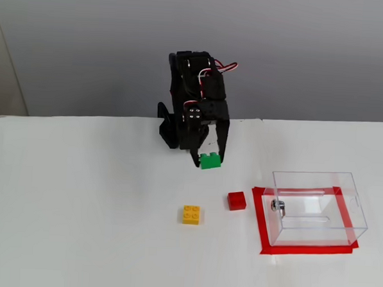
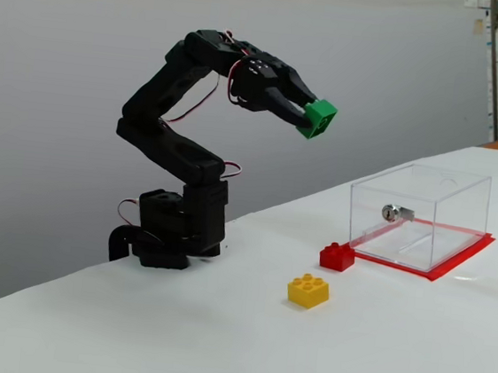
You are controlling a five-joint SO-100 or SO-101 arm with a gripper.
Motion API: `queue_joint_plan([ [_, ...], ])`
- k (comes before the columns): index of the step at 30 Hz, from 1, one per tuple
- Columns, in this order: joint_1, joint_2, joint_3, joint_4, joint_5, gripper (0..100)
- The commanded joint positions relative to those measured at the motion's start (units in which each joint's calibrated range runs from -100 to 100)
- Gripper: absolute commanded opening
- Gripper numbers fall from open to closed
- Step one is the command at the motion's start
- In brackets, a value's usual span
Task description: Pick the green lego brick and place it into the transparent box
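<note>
My black gripper [image 1: 210,158] is shut on the green lego brick [image 1: 210,162] and holds it high above the white table, as a fixed view from the side shows: gripper [image 2: 313,115], brick [image 2: 318,119]. The brick hangs to the left of the transparent box [image 2: 424,214] and above its rim. In a fixed view from the front the transparent box [image 1: 318,208] stands at the right on a red taped rectangle [image 1: 260,221], with a small metal fitting [image 1: 277,205] on its left wall.
A yellow four-stud brick [image 1: 191,214] and a red brick [image 1: 236,200] lie on the table between the arm and the box, also in a fixed view: yellow [image 2: 308,290], red [image 2: 337,256]. The arm's base [image 2: 173,232] stands at the table's back edge.
</note>
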Motion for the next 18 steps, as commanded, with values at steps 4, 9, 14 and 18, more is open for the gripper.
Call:
queue_joint_plan([
  [4,-12.60,0.29,-6.13,-0.42,0.20,5],
  [9,-21.11,0.46,-5.86,-0.42,0.20,5],
  [14,-28.43,4.96,-6.22,-0.51,0.20,4],
  [18,-32.86,10.05,-8.48,-0.60,-0.06,4],
])
